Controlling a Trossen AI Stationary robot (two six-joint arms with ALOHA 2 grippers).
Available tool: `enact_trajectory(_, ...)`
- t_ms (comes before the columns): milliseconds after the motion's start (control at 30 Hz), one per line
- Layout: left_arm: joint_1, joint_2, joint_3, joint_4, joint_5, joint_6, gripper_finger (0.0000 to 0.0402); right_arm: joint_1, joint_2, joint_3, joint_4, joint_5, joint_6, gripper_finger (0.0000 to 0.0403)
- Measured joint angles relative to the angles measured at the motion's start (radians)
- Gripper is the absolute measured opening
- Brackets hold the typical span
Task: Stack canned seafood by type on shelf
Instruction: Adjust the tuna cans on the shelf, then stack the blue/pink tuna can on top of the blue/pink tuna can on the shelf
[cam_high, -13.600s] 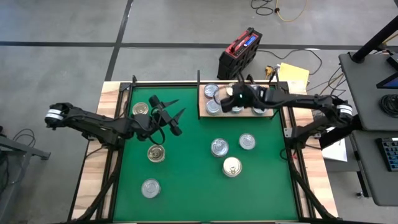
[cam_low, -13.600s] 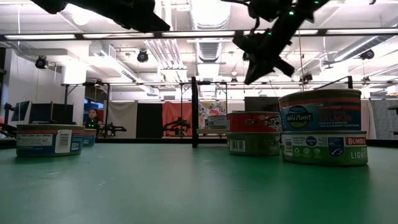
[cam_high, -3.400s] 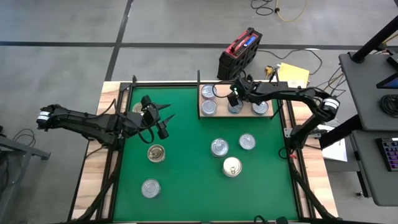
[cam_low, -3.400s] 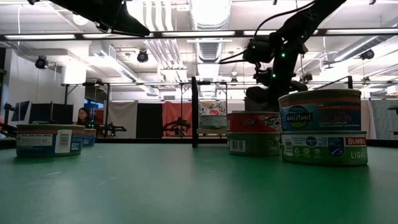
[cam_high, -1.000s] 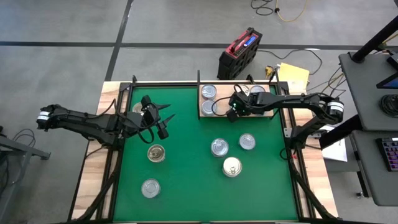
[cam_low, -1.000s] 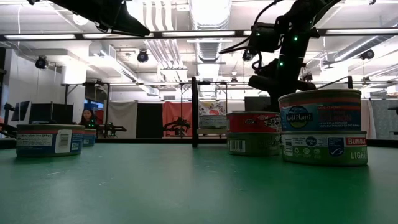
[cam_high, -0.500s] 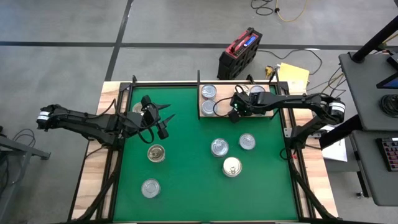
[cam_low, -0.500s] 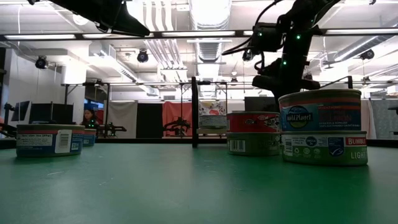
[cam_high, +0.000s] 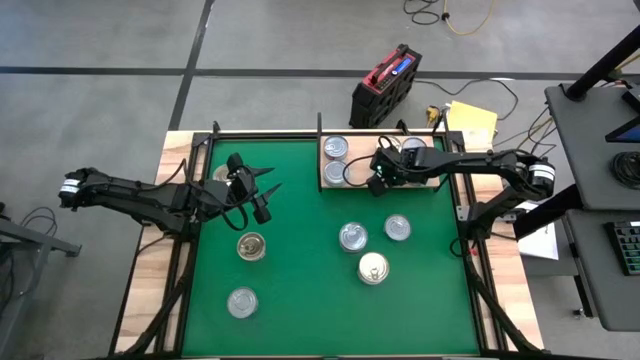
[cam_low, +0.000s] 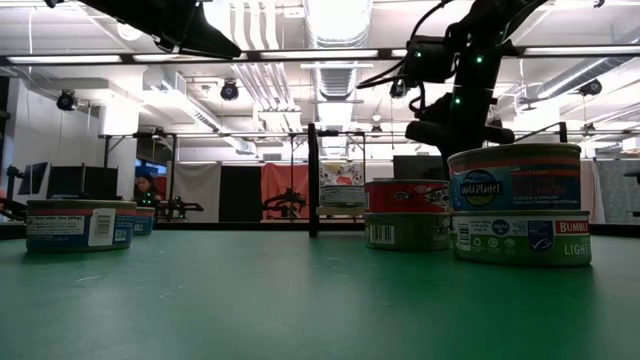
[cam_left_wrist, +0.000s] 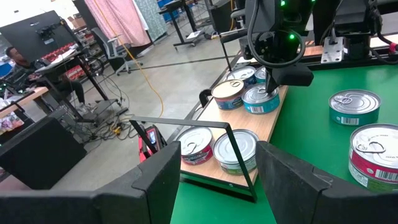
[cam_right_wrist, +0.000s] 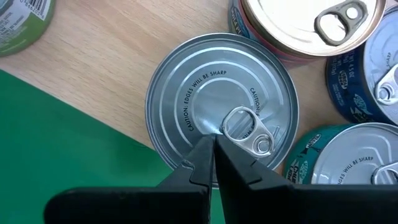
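The right pincer (cam_high: 373, 183) hangs over the front edge of the shelf (cam_high: 352, 185), a pale wooden board lying at about one o'clock on the green mat (cam_high: 310, 290) that covers the table (cam_high: 150, 290). Its fingers are pressed together with nothing between them, and in the right wrist view their tips (cam_right_wrist: 211, 152) sit directly above a silver-lidded tin (cam_right_wrist: 186, 93), right by its pull tab. Around that tin on the board, a gold-lidded tin (cam_right_wrist: 298, 22) stands just beside it, and two bluish-sided tins (cam_right_wrist: 373, 74) crowd in close.

From above, more tins show on the shelf: two at its nine o'clock end (cam_high: 337, 147), with others partly hidden under the right arm.

The left pincer (cam_high: 262, 190) waits at about ten o'clock on the mat, its fingers (cam_left_wrist: 155, 180) spread apart and empty.

Loose tins lie on the mat: a gold-topped one (cam_high: 251, 245) just below the left pincer, a silver one (cam_high: 241, 301) at seven o'clock, and three near the centre, two silver (cam_high: 352, 236) and one pale gold (cam_high: 373, 267). In the low view, two-high stacks of tins (cam_low: 515, 205) stand at three o'clock.
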Motion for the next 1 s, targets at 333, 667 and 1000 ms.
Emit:
enact_trajectory(333, 0.0, 0.0, 0.0, 0.001, 0.0, -0.001, 0.0192, 0.035, -0.044, 0.035, 0.007, 0.027, -0.008, 0.0009)
enact_trajectory(667, 0.0, 0.0, 0.0, 0.0, 0.001, -0.07, 0.0192, 0.156, -0.168, 0.04, 0.006, 0.027, -0.009, 0.0009)
enact_trajectory(1000, -0.001, 0.0, 0.0, 0.034, 0.2, -0.15, 0.0192, 0.374, -0.199, 0.029, 0.012, 0.027, 0.053, 0.0009)
